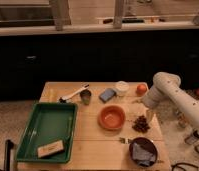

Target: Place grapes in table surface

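Note:
The grapes (141,124), a small dark reddish-brown bunch, lie on the light wooden table surface (90,135) just right of the orange bowl (112,117). My white arm comes in from the right and bends down over the table's right side. My gripper (149,115) hangs just above and to the right of the grapes, very close to them. I cannot tell if it touches them.
A green tray (38,125) holding a wooden block (50,148) fills the left side. At the back stand a white-handled utensil (73,94), a metal cup (85,96), a blue sponge (107,94), a white cup (122,88) and an orange fruit (141,89). A dark bowl (143,150) sits front right.

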Available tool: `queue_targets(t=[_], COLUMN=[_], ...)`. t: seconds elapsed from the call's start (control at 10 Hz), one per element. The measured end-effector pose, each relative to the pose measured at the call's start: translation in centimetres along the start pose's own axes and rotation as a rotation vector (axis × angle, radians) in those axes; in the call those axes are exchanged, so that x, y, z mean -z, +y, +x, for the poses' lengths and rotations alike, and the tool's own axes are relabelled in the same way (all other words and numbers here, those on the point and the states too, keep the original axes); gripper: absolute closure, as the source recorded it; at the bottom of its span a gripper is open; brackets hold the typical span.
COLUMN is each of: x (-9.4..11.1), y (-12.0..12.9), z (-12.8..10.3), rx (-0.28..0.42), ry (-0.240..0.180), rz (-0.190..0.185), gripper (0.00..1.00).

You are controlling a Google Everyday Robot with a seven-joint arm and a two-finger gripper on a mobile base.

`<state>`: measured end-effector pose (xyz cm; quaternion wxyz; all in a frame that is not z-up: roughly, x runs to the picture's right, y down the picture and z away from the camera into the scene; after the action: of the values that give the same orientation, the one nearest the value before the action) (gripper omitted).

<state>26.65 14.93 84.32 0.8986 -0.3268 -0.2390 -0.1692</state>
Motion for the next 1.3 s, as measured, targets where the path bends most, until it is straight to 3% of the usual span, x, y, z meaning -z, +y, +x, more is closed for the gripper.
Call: queue_targets(t=[1.3], x=[1.5], y=[0.2], z=[0.1], rx=[0.011], ry=[0.025], rz=[0.021], gripper=[0.2])
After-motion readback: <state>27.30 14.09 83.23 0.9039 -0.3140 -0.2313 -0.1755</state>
